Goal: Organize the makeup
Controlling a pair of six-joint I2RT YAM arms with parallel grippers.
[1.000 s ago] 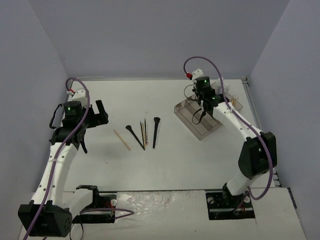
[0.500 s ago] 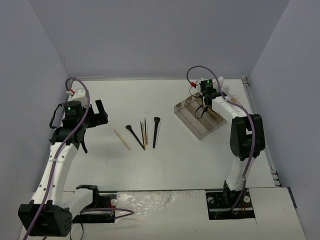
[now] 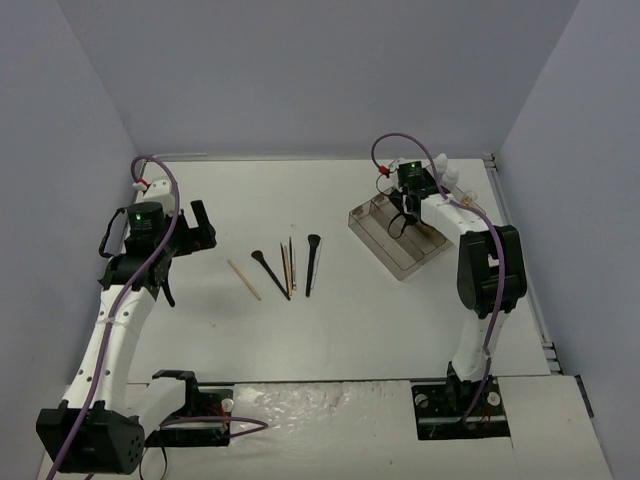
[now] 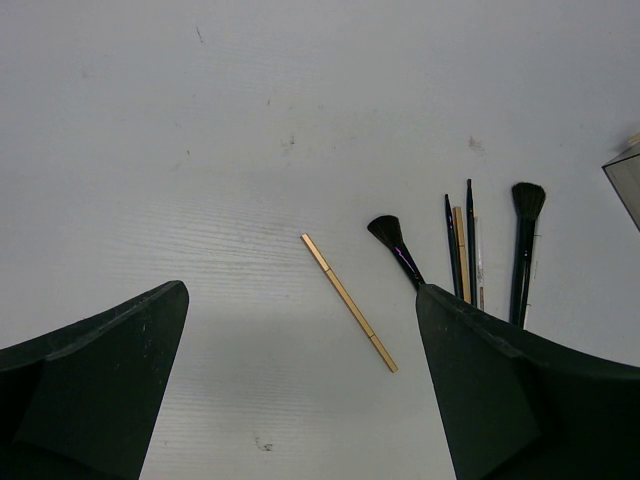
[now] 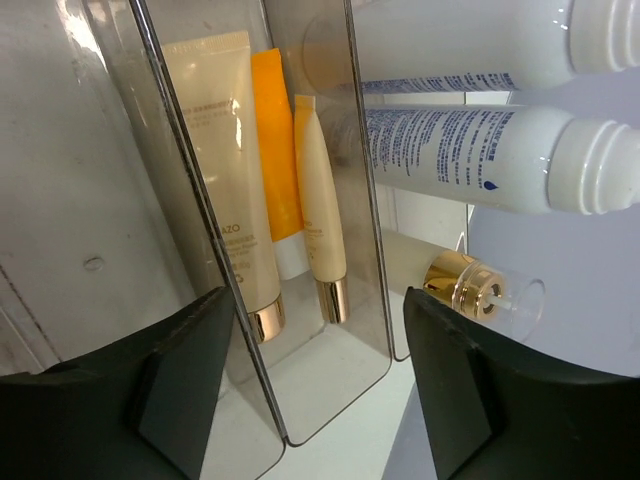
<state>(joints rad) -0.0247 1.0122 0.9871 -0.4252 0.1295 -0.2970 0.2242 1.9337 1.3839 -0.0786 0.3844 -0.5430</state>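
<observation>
Left: the left gripper [image 4: 302, 300] hangs spread and empty above the table; a tan stick [image 4: 350, 316] and black brushes [image 4: 400, 258] lie loose ahead of it. Right: the right gripper [image 5: 318, 300], jaws apart and holding nothing, hangs over the tray [image 3: 385, 250], where the orange tube [image 5: 275, 150] lies slotted. Withdraw straight upward so you clear the dividers.

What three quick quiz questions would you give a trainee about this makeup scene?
1. True or false: the orange tube lies inside the smoky tray.
2. How many bushy-headed black brushes lie on the table? A one, B two, C four.
3. What does the left end effector hold?
Key: 1 true; 2 B; 3 nothing, it is open.
</observation>
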